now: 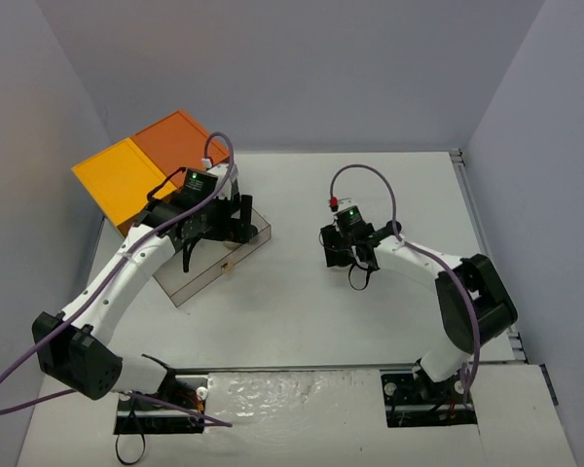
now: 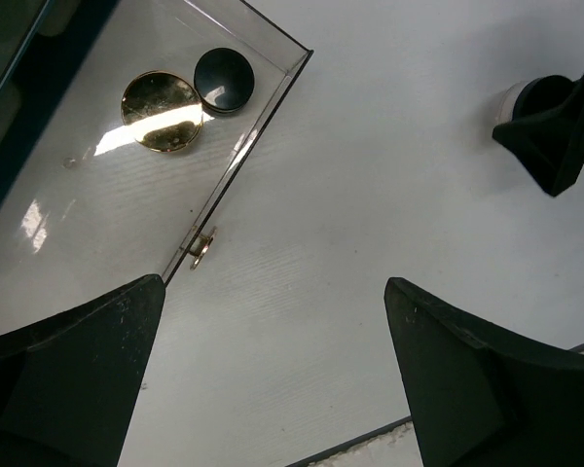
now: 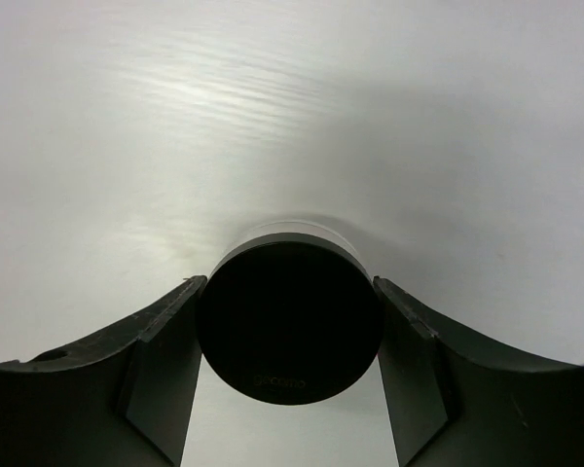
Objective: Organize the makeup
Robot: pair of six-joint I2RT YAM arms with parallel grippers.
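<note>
Makeup hard to make out from above: round black pot (image 3: 290, 326) hidden under the right gripper (image 3: 288, 282), near the middle of the white table (image 1: 302, 311). Seen well only from the right wrist: pot sitting on the table, squeezed on both sides by the two fingers, so clamped tight. Pale rim peeking out behind the black lid. Tiny writing on the lid, too blurry to read.

Left gripper (image 2: 273, 292) spread wide apart, holding nothing, hanging over the corner of a clear tray (image 2: 273, 107). Fingers cut off by the bottom edge of the left wrist view. Shown best there: gold-lidded jar (image 2: 161, 110) and round black compact (image 2: 224, 81), right next to each other inside the tray, close to its corner. Also a small gold knob (image 2: 200, 249) on the tray's front wall. From above, jar and compact partly hidden behind the left arm. Tray partly covered too, just in front of the orange and yellow cabinet top (image 1: 146, 165).
</note>
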